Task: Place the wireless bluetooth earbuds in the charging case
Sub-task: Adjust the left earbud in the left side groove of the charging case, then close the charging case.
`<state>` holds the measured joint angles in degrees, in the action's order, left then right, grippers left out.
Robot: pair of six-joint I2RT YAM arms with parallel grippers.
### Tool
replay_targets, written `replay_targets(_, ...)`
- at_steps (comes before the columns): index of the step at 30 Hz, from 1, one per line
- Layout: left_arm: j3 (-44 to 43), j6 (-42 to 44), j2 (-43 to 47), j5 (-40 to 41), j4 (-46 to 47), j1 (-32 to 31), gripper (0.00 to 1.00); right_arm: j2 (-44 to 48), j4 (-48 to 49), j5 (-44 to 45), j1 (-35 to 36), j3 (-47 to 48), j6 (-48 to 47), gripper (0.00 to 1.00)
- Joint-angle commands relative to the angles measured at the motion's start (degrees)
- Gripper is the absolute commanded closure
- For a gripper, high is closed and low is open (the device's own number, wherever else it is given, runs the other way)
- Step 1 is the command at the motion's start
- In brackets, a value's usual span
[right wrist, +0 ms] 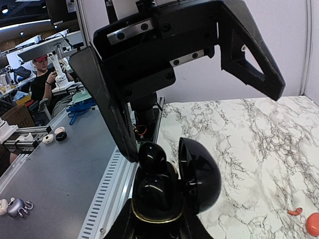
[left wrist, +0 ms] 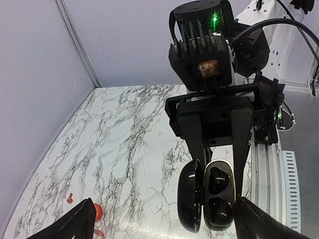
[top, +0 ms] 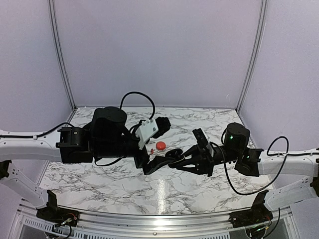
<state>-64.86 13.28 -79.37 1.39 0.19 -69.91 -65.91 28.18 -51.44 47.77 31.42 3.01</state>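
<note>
The left end effector (right wrist: 207,124) hung above the table (top: 99,174) left of centre in the top view, released, its fingers spread wide and holding nothing. It faced the other arm across a short gap.

Just right of it, a red earbud (right wrist: 295,211) lay on the marble. It was near the round red case (top: 160,145) but apart from it, and both sat at the lower right of the right wrist view. No black earbud could be made out loose on the table.

Further right, at the middle of the frame, the oval black charging case (left wrist: 218,196) was raised off the table. Its lid (left wrist: 189,201) swung open to one side, and its two wells were turned toward the left wrist camera. Glossy dark shapes sat in the wells, but I could not tell whether they were seated buds or bare sockets.

The right end effector (left wrist: 218,174) was clenched on the case body, one finger on each flank.

The step in hand looked like presenting the opened case for loading. If the wells were empty, the left arm would have to go down and pinch a bud. It would then bring the bud over a well, stem first, while the right arm held the case level.
</note>
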Motion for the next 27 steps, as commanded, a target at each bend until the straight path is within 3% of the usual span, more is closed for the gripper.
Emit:
replay_targets(1,-1.6,-0.5,-0.8,3.7,-1.7,0.7,0.01,1.7,2.0,-2.0,0.9,3.2,0.1,1.00)
replay_targets(11,0.2,-2.3,4.1,-1.2,3.3,0.7,0.01,1.1,2.6,-1.5,0.8,1.7,0.6,1.00)
replay_targets(27,3.5,-1.7,6.4,-9.5,2.1,1.4,0.01,1.4,1.8,-1.5,0.8,2.0,-0.2,1.00)
